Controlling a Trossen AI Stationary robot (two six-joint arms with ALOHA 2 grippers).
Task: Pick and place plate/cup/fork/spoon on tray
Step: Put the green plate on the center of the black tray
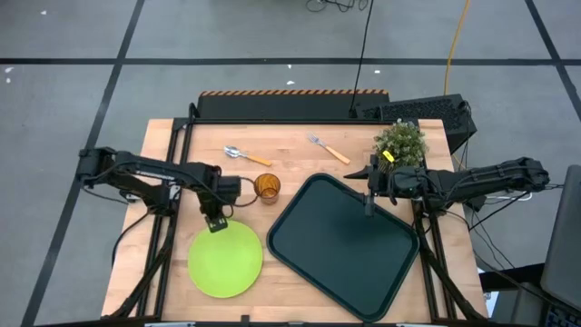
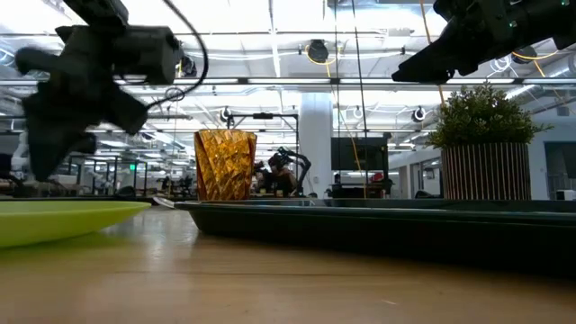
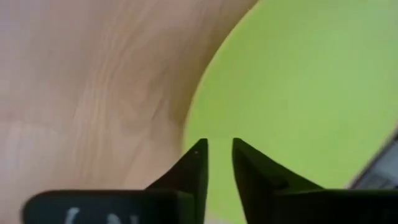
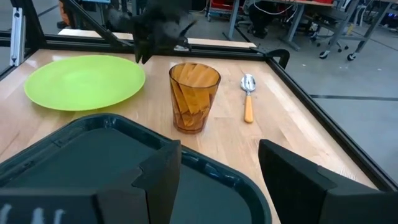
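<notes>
The pale wooden table (image 1: 163,145) is seen from above with everything on it. The largest object on it, the large dark green-black rectangular tray (image 1: 340,241) with rounded corners and a raised rim, is set at a slant on the right half of the table, and nothing is carried in it. The round flat lime-green plate (image 1: 225,259) is laid on the bare wood just to the left of the tray, apart from it.

The left gripper (image 1: 216,222) is held above the far rim of the plate; in the left wrist view its two dark fingertips (image 3: 198,163) are seen a narrow gap apart with the plate's edge below them, and nothing is gripped. The right gripper (image 1: 368,207) is held over the far right part of the tray, with its jaws about half open and empty, as the right wrist view shows.

A potted green plant (image 1: 400,142) is placed near the far right corner of the table. The small translucent amber-brown tumbler, the cup (image 1: 266,188), is stood upright between plate and tray, near the tray's far left corner. The small spoon (image 1: 245,155) with a silver oval bowl and an orange handle is laid beyond the cup. The small fork (image 1: 328,149) with silver tines and an orange handle is laid beyond the tray.
</notes>
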